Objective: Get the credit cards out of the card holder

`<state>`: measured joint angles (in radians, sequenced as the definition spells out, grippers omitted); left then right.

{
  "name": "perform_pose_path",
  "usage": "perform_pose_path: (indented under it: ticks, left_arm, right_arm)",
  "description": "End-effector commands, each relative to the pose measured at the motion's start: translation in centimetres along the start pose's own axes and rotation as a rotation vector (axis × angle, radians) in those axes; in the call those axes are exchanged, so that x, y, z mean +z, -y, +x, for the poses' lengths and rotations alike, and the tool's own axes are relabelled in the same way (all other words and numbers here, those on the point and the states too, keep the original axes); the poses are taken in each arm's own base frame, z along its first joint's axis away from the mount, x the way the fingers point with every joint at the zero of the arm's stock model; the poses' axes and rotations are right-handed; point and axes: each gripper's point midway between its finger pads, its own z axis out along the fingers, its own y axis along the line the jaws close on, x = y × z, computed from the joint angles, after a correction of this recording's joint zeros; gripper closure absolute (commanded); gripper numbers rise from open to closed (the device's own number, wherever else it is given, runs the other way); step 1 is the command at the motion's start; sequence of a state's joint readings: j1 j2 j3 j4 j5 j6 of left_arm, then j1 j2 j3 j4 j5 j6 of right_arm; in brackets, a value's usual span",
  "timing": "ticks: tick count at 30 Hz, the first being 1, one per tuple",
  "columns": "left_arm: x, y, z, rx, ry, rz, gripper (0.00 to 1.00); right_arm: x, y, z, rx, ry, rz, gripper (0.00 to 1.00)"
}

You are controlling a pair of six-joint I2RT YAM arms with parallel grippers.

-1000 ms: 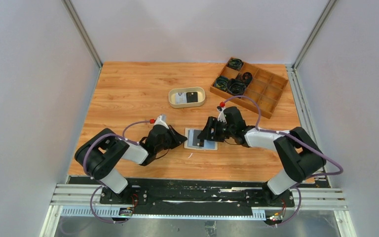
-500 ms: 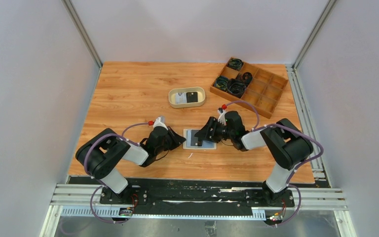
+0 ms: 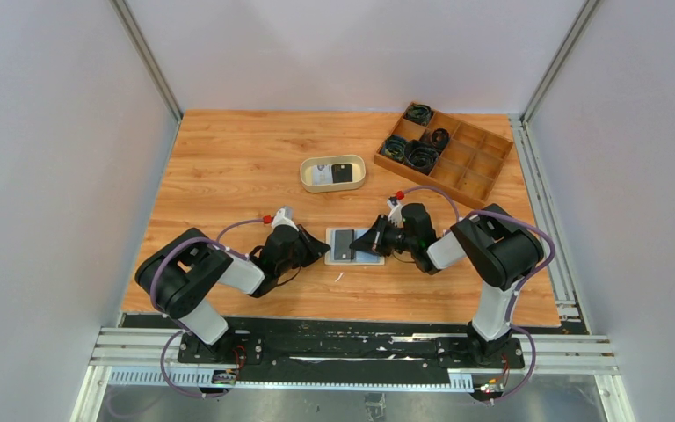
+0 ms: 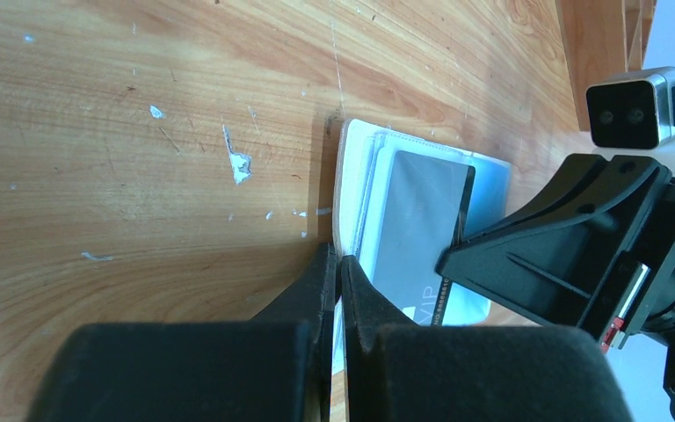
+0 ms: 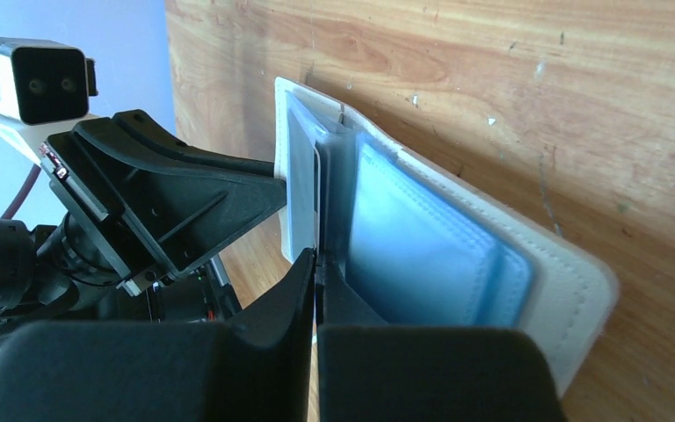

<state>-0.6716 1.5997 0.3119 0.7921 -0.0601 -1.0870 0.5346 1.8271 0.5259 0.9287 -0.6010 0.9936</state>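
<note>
The card holder lies open on the wood between both arms, its pale blue inside facing up. A grey credit card sticks out of its pocket. My right gripper is shut on that card's edge, low over the holder. My left gripper is shut on the holder's left edge, pinning it at the table. A black card and a white card lie in the oval tray.
The oval beige tray stands behind the holder. A wooden compartment box with black cable coils stands at the back right. Grey walls close in both sides.
My right gripper has gone from open to shut and slid left onto the card, its arm folding in closer. The left gripper has stayed shut in place.
</note>
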Motion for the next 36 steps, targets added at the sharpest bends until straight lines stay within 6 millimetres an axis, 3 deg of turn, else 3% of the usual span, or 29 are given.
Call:
perform_pose_path:
  ticks: [1,8,27,36]
  left_arm:
    - [-0.2,-1.9,1.3,0.017,-0.028,-0.059,1.00]
    - [-0.3,-2.1,1.3,0.017,-0.025,-0.063,1.00]
    - [-0.3,-2.0,1.1,0.016,-0.016,-0.063,1.00]
    - [-0.3,-2.0,1.1,0.015,-0.019,-0.062,1.00]
  right_arm:
    - [-0.2,-0.8,0.5,-0.010,-0.019,-0.052,1.00]
    - [-0.9,-0.8,0.6,-0.018,-0.026,-0.064,1.00]
    - [-3.8,2.5,1.8,0.023,-0.045,-0.015,1.00]
    - [-3.8,2.9,2.0,0.032,-0.069,-0.021,0.97]
